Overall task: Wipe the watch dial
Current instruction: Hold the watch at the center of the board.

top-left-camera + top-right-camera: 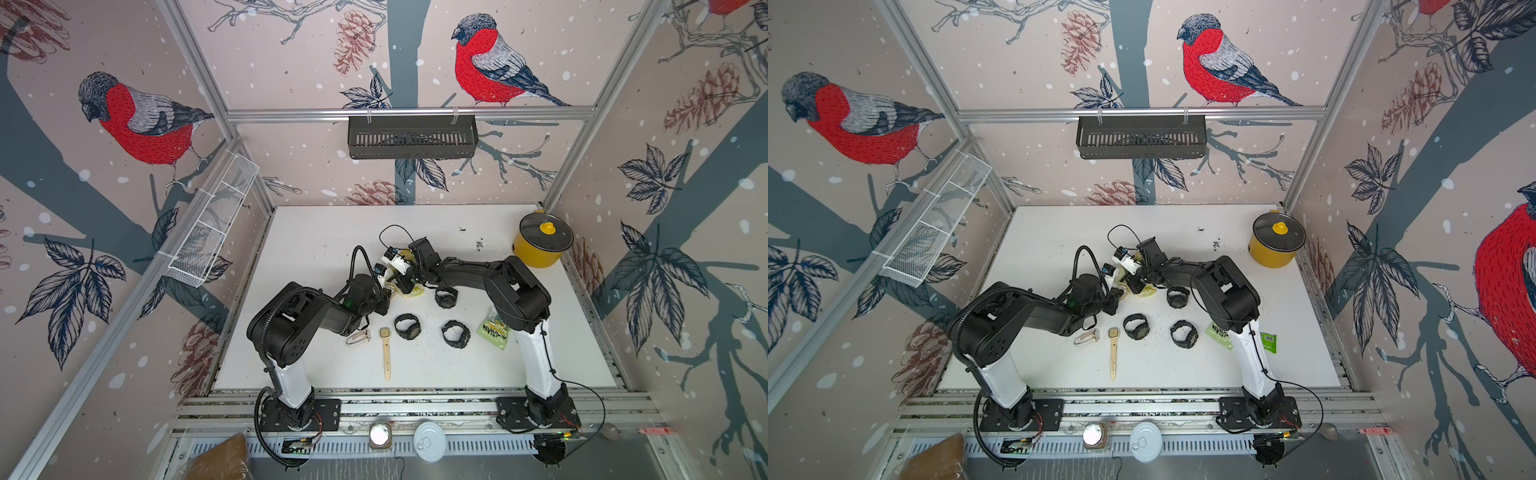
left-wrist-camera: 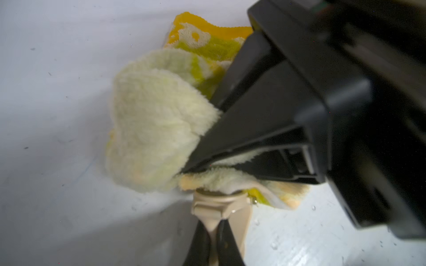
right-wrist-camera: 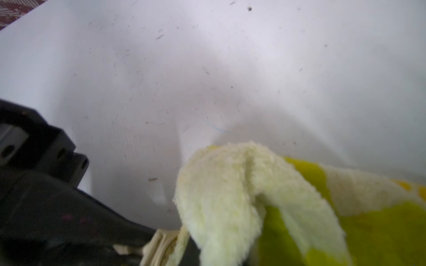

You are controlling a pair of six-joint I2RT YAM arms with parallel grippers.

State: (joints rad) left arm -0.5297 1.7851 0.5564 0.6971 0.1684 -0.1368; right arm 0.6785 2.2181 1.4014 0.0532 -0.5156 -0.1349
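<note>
Gripping the beige watch [image 2: 219,203] by its limp strap [image 2: 242,225], lower centre of frame, in my left pincer [image 2: 213,244] — right pincer [image 2: 202,167] pinches soft cloth [image 2: 156,129] against its face, likely slick and scratchable.

Ahead of both grippers' fingertips: bare white tabletop [image 3: 207,57], open to the back wall. Between fingers of left gripper [image 2: 213,226] and right gripper [image 2: 202,169]: bunched yellow-green terry cloth [image 2: 159,129], no gap. Just to the right of right fingers: chunky black wristwatch [image 1: 446,296]. Closer to me: second black watch [image 1: 407,327], third black watch [image 1: 456,333], flat beige-strap watch [image 1: 387,357].
</note>
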